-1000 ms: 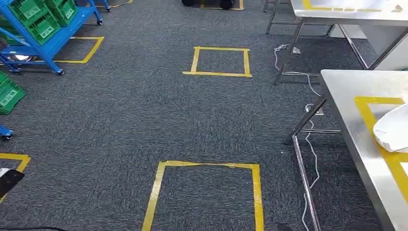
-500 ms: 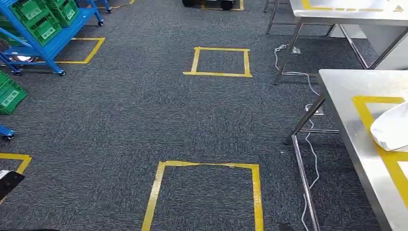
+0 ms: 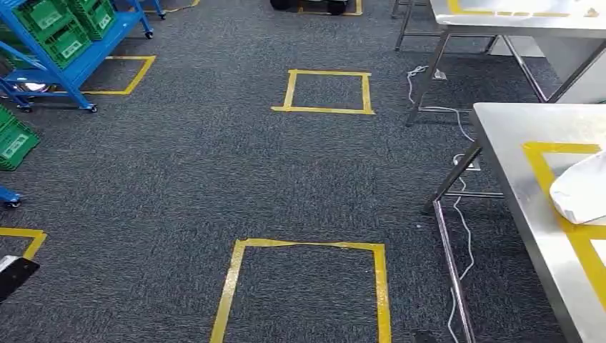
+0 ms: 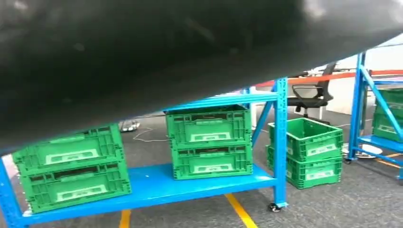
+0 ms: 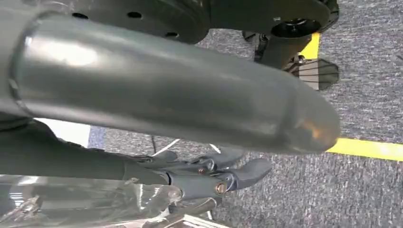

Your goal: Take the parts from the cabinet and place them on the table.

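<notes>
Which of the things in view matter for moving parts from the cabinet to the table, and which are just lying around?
Job:
steel table
white bag on it
clear plastic bag against the fingers of the right hand
blue rack of green crates, possibly the cabinet

Lying about:
white cable on the floor
yellow tape squares
office chair
far steel table
</notes>
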Robot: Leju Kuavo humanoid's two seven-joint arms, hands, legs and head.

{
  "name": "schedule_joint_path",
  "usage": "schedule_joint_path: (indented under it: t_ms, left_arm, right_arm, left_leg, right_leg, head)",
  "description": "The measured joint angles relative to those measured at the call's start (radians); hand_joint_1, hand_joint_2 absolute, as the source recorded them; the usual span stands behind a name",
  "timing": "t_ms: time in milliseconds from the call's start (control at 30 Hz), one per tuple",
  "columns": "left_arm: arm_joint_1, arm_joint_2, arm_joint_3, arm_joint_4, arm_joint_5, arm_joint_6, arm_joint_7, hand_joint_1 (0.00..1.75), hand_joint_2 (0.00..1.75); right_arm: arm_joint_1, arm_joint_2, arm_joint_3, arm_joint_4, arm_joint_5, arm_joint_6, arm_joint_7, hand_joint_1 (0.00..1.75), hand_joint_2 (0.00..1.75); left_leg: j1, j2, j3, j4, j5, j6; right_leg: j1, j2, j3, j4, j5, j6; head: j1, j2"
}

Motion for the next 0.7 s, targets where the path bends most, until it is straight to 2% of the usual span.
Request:
schedule_joint_path:
  t_ms: [700]
  left_arm:
    - [0.0,-0.005,0.009,0.002,0.021,-0.01,-0.019,0.0,0.0]
  right_arm:
    - [0.0,0.0,-0.005,0.0,-0.001,-0.001,0.0,0.0,0.0]
  left_leg:
    - [0.0,0.0,0.0,0.0,0.0,0.0]
  right_leg:
    - [0.0,0.0,0.0,0.0,0.0,0.0]
  head:
    - [0.0,0.0]
